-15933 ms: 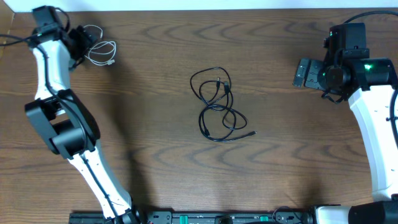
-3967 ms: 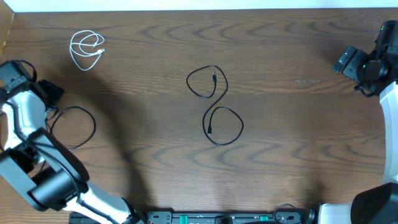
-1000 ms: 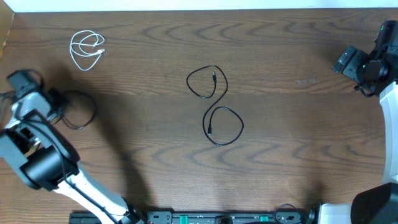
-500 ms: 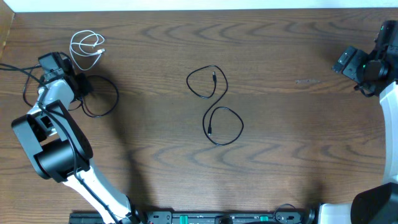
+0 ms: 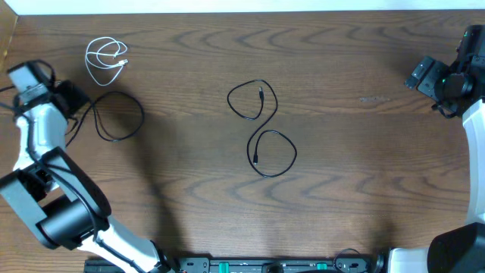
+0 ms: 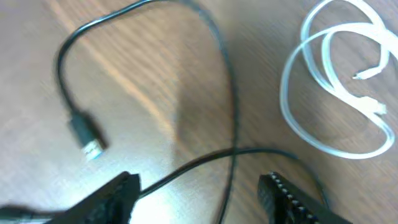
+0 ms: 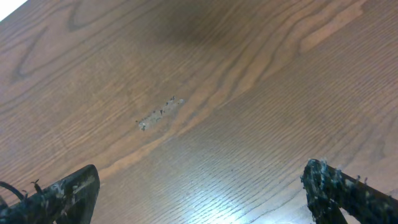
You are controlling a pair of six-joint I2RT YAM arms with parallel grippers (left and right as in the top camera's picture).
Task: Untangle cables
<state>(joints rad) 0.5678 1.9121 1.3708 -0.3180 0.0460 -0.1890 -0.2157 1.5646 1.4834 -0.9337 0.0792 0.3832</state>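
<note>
Left tool (image 6: 199,194): jaws apart, hovering well above the black cable (image 5: 120,117), not clamped on it. That cable lies as an open loop near the left edge of the counter (image 5: 364,189), its plug (image 6: 87,140) tipped towards the tool. White cable (image 5: 104,61): small coil just beyond the loop. Second black cable (image 5: 261,129): mid-counter, figure-eight, long axis running far edge to near edge. Right tool (image 7: 202,193): jaws wide apart, holding nothing, far right.

Coiled white cable (image 5: 104,61) far left, looped black cable (image 5: 142,117) beside, second black cable (image 5: 295,152) S-curved centrally.
</note>
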